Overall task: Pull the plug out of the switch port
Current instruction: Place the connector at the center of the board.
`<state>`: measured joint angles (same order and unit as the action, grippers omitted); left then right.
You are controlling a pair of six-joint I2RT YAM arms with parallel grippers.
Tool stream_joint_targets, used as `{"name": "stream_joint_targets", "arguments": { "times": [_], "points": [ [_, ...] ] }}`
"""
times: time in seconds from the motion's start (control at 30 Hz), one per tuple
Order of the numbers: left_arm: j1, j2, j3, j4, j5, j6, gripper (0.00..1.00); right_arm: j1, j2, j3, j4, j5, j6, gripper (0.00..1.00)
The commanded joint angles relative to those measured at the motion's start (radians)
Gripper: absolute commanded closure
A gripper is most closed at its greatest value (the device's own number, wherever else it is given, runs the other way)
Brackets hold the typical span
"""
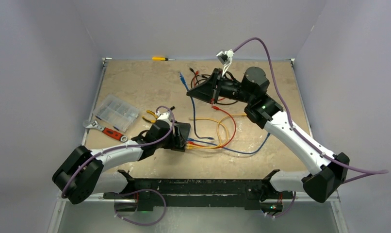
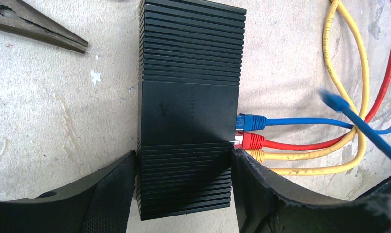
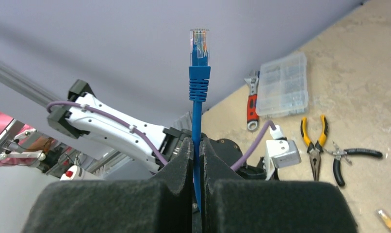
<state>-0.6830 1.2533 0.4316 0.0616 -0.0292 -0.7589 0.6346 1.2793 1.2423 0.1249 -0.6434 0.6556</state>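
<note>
The switch (image 2: 188,111) is a flat black ribbed box lying on the table. My left gripper (image 2: 184,179) is shut on its near end, with one finger (image 2: 111,189) on each long side. A blue plug (image 2: 252,121), a red plug (image 2: 252,141) and a yellow plug (image 2: 256,155) sit in its ports. My right gripper (image 3: 197,155) is shut on a blue cable (image 3: 198,121), raised above the table. That cable's free plug (image 3: 199,48) sticks out past the fingertips, out of any port. In the top view this plug (image 1: 182,77) is far from the left gripper (image 1: 181,138).
A clear compartment box (image 1: 117,111), a red-handled wrench (image 1: 106,130) and yellow pliers (image 1: 152,116) lie left of the left gripper. A yellow screwdriver (image 1: 160,58) lies at the back edge. Red, yellow and blue cables (image 1: 222,131) loop across the middle. Grey walls enclose the table.
</note>
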Motion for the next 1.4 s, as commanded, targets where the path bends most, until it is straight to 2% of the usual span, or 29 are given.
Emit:
{"name": "stream_joint_targets", "arguments": {
  "times": [0.0, 0.4, 0.67, 0.93, 1.13, 1.37],
  "points": [
    [-0.001, 0.054, -0.056, -0.119, 0.020, -0.003, 1.00, -0.004, -0.050, 0.076, 0.038, -0.014, -0.005, 1.00],
    [-0.001, 0.044, -0.058, -0.123, 0.017, -0.004, 1.00, -0.005, -0.052, 0.142, -0.062, 0.060, -0.070, 1.00],
    [-0.001, 0.031, -0.057, -0.131, 0.009, -0.006, 1.00, -0.039, -0.044, 0.107, -0.122, 0.112, -0.100, 1.00],
    [-0.001, -0.038, -0.056, -0.173, -0.015, -0.001, 1.00, -0.137, -0.039, 0.037, -0.122, 0.040, -0.093, 1.00],
    [-0.001, -0.028, -0.062, -0.169, -0.015, 0.000, 1.00, -0.277, -0.100, 0.002, -0.164, -0.034, -0.097, 1.00],
    [-0.002, -0.012, -0.054, -0.159, -0.011, 0.007, 1.00, -0.347, -0.129, 0.020, -0.264, -0.007, -0.160, 1.00]
  ]
}}
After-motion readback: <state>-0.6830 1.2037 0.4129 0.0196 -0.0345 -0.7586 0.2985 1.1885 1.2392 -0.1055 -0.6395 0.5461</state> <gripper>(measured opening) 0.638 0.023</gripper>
